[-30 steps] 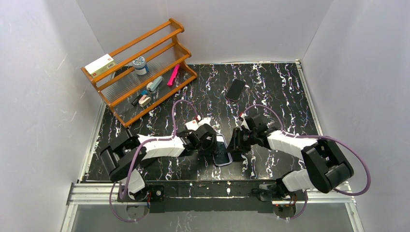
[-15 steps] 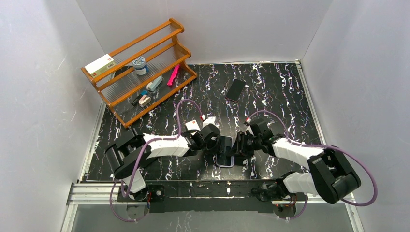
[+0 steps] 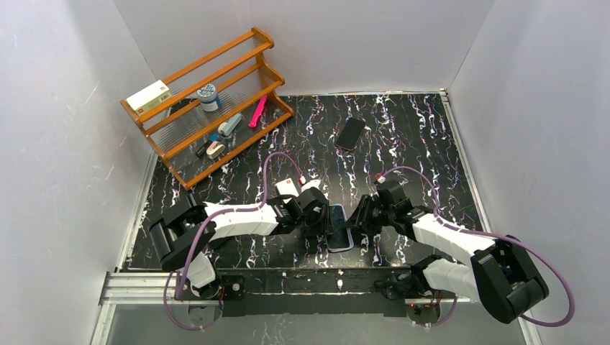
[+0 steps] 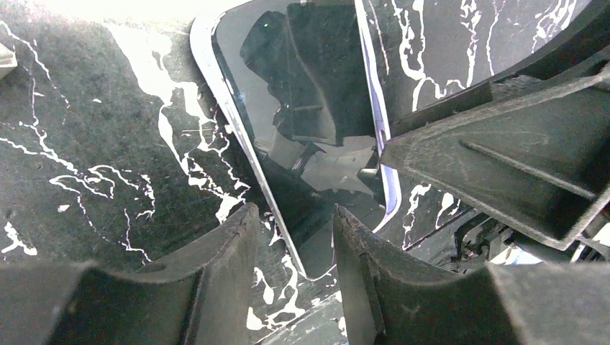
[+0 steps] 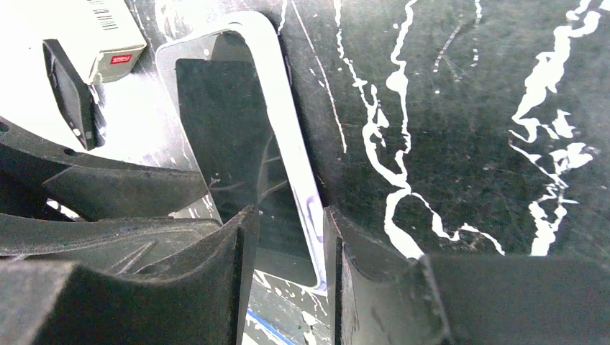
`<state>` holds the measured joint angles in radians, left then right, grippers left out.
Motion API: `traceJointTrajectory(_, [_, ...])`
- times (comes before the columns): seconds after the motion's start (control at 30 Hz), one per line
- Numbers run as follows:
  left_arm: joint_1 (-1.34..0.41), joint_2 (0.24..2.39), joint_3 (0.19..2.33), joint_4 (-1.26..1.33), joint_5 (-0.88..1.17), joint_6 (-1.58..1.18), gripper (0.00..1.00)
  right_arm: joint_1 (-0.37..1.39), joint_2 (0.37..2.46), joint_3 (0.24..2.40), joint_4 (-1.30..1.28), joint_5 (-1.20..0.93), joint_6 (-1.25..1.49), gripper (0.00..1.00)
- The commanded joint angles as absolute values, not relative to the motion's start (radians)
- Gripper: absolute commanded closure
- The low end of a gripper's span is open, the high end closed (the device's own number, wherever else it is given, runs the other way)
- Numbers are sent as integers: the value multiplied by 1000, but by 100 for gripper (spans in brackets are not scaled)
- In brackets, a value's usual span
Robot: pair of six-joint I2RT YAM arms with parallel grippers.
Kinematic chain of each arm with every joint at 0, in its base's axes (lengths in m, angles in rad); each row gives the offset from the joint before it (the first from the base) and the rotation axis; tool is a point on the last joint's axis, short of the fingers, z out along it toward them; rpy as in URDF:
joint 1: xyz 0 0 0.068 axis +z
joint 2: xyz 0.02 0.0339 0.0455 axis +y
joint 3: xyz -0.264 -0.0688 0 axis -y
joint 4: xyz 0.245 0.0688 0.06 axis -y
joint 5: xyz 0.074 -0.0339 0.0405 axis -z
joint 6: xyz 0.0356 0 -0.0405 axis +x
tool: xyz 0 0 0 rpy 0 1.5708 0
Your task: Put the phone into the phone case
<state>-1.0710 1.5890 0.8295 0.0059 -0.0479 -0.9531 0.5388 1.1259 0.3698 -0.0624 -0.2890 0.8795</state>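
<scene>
Left gripper (image 4: 293, 215), right gripper (image 5: 288, 215) straddle phone (image 3: 339, 230) edges; grip itself unclear.

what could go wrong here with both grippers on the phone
1. Left gripper and right gripper straddle opposite long edges of the phone; uneven pressure could tilt or skid it on the table.
2. It lies close to the table's near edge, so a slip toward the arm bases might push it off.

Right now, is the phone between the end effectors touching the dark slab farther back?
Apart. The top view shows a wide stretch of marbled mat between the phone and the dark slab.
</scene>
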Motion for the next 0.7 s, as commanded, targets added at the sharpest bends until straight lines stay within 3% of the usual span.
traceJointTrajectory(0.0, [-1077,1562,844,-46,-47,-970,60,544,1085,379,-131,-237,861,55])
traceJointTrajectory(0.23, [-1077,1574,828,-8,-1,-1003,63,544,1043,357,-174,-333,849,55])
traceJointTrajectory(0.4, [-1078,1627,855,21,125,-1029,70,544,1057,362,-161,-398,850,55])
traceJointTrajectory(0.67, [-1080,1664,851,67,161,-1063,76,546,1059,330,-90,-424,915,57])
